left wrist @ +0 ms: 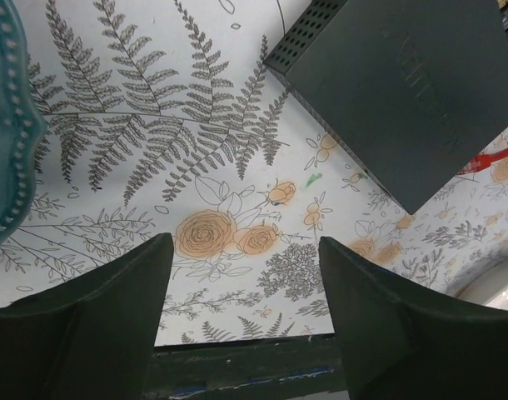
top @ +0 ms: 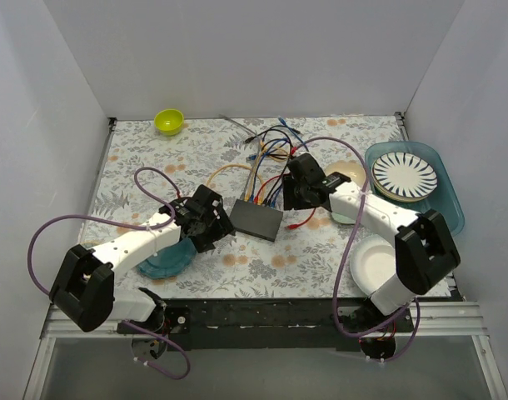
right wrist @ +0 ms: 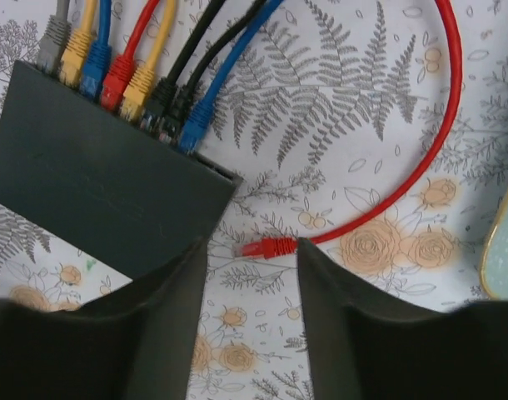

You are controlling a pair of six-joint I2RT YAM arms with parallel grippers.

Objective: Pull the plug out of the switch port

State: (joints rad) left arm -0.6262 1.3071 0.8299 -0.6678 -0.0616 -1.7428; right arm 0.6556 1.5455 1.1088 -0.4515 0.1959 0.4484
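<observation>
Nearest the lens in the right wrist view, we saw the right gripper (right wrist: 252,250) with its 2 dark fingers (right wrist: 146,333) spread wide and gripping nothing. On the cloth in the gap between their tips lay the red plug (right wrist: 266,247), free of any socket. Its red cable (right wrist: 441,125) looped away toward 1 o'clock. Whether the plug touched a finger we could not tell. The switch (right wrist: 96,192) lay at 10 o'clock from that gap, just beside the finger on the 9 o'clock side.

From above, the switch (top: 257,219) sat flat near the middle of the flowered tablecloth (top: 146,167). Its long axis ran roughly 9 to 3 o'clock, with the 3 o'clock end a little nearer the arms, and its socket edge faced 12 o'clock. 8 plugs (right wrist: 121,79) stood in that edge: grey, yellow, blue, red, yellow, 2 black and blue. Their leads ran into a cable tangle (top: 271,148) at 12 o'clock.

The right gripper (top: 294,200) hung at 2 o'clock from the switch, beside those leads. The left gripper (top: 216,225) was at 9 o'clock from it, near but apart. In its own wrist view the left gripper (left wrist: 246,250) was also wide and empty, with the switch (left wrist: 404,92) at 1 o'clock beyond it.

A teal plate (top: 166,260) lay under the left arm and a white plate (top: 375,265) by the right arm. A striped plate (top: 404,175) sat in a blue tray (top: 454,208) at 3 o'clock, and a green bowl (top: 168,122) at 11 o'clock.
</observation>
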